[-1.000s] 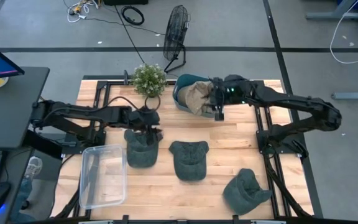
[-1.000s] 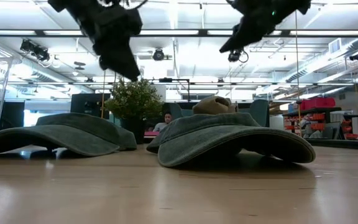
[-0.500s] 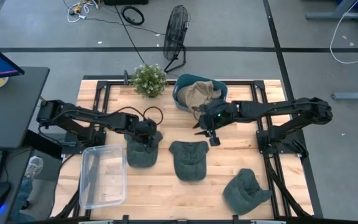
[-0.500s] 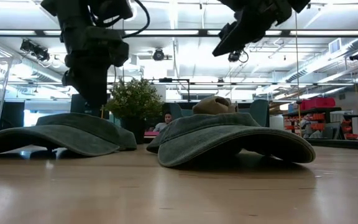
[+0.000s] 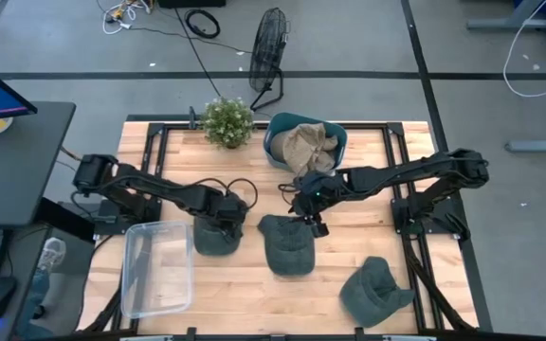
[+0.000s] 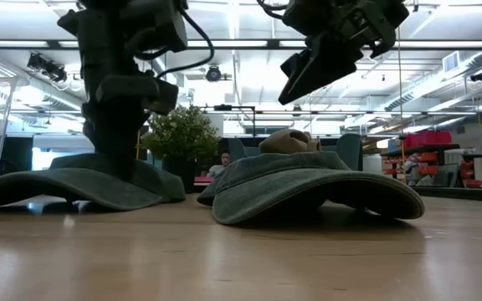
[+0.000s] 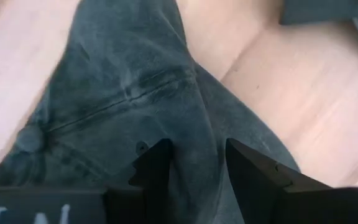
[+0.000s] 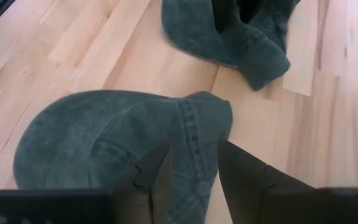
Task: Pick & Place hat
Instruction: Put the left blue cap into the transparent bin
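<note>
Three grey-green denim hats lie crown-up on the wooden table: a left hat (image 5: 214, 239), a middle hat (image 5: 287, 248) and a crumpled one (image 5: 373, 289) near the right near corner. My left gripper (image 5: 232, 216) is open and down on the left hat's crown (image 6: 74, 180). My right gripper (image 5: 311, 220) is open and hangs above the far edge of the middle hat (image 6: 308, 184), clear of it in the low view (image 6: 301, 79). In the right wrist view its fingers frame that hat's seamed end (image 8: 197, 134). My left gripper comes from above, pointing down, with its open fingers (image 7: 157, 165) set into the crown of the left hat. A raised ridge of denim (image 7: 197, 146) stands between the two fingers. The hat lies flat on the table by its brim.
A blue bin (image 5: 275, 152) holding a tan hat (image 5: 303, 142) stands at the far edge, with a potted plant (image 5: 227, 121) to its left. A clear plastic tub (image 5: 157, 267) sits at the near left. Bare wood lies between the hats.
My left gripper has come down and slightly toward the near edge, landing on the left hat's crown. My right gripper has left the blue bin, travelling toward the near edge, leftward and down, until it hangs over the middle hat. The hats have stayed put.
</note>
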`<state>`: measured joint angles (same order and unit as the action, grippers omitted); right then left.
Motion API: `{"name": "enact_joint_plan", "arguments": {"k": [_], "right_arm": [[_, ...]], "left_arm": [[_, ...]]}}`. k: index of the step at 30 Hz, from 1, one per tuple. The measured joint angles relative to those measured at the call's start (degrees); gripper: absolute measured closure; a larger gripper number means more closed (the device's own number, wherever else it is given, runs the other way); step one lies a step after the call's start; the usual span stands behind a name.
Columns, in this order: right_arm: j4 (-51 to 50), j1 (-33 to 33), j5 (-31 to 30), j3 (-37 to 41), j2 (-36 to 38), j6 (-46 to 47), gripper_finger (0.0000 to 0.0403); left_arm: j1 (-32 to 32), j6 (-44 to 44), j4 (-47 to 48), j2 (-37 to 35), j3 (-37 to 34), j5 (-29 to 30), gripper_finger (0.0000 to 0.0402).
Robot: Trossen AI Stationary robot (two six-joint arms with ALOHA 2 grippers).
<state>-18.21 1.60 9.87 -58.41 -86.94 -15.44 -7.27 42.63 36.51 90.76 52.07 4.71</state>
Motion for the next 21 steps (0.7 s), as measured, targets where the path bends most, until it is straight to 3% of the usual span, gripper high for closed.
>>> {"name": "enact_joint_plan", "arguments": {"k": [3, 8, 15, 21], "right_arm": [[0.4, 0.4, 0.0, 0.0, 0.1, 0.0, 0.0270], [1.1, 0.6, 0.0, 0.0, 0.1, 0.0, 0.0270], [0.9, 0.6, 0.0, 0.0, 0.1, 0.0, 0.0270], [1.0, 0.6, 0.0, 0.0, 0.1, -1.3, 0.0270]], "left_arm": [[0.0, -1.8, -0.9, 0.4, 0.0, -2.4, 0.0277], [0.0, -3.1, -0.8, -1.5, 0.4, -4.6, 0.0382], [-1.8, -7.6, 0.3, -8.1, 7.7, -3.7, 0.0391], [-8.3, -13.5, 9.8, -13.6, 18.6, 7.9, 0.0392]]}}
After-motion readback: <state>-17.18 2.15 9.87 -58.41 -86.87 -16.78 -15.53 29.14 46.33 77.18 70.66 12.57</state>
